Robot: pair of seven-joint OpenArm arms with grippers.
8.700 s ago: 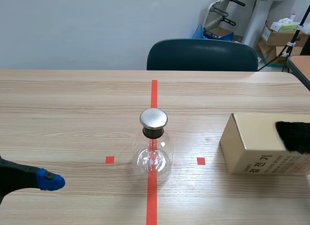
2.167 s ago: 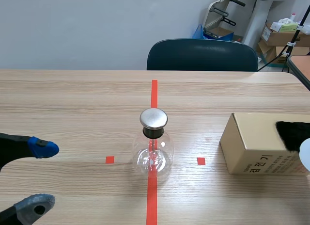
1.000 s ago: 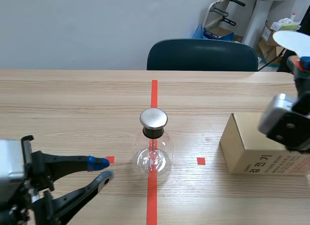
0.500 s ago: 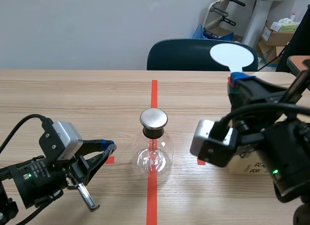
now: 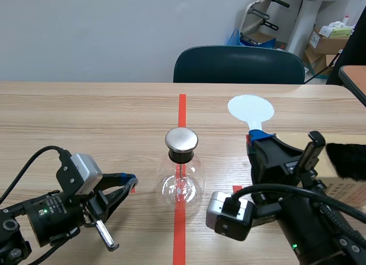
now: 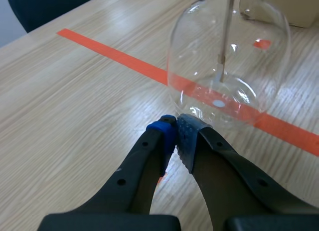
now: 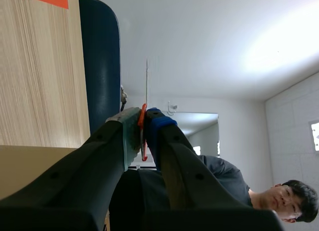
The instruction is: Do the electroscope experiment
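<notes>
**Two arms flank the electroscope; only the right one carries anything**

Your left gripper [image 6: 175,129] lies low on the table. Its pads are pressed together at the tips, with nothing between them. It points at the lower wall of the clear glass flask [image 5: 180,188], which lies directly ahead of the fingers on the orange-red centre line. The scene view shows a gap of bare wood between them, so there is no contact.

The flask stands upright with its round steel cap [image 5: 181,139] on top and a thin rod hanging inside.

Your right gripper [image 5: 255,138] is clamped on the thin stem of a white round disc [image 5: 250,109]. The stem runs away from the fingers toward the far side of the table. The right wrist view shows the disc edge-on [image 7: 147,76].

The coming move likely depends on this: the cap sits left of the disc and nearer you, so the right arm is the one placed to carry the disc across to it. A tan cardboard box [image 5: 343,188] sits behind that arm.
</notes>
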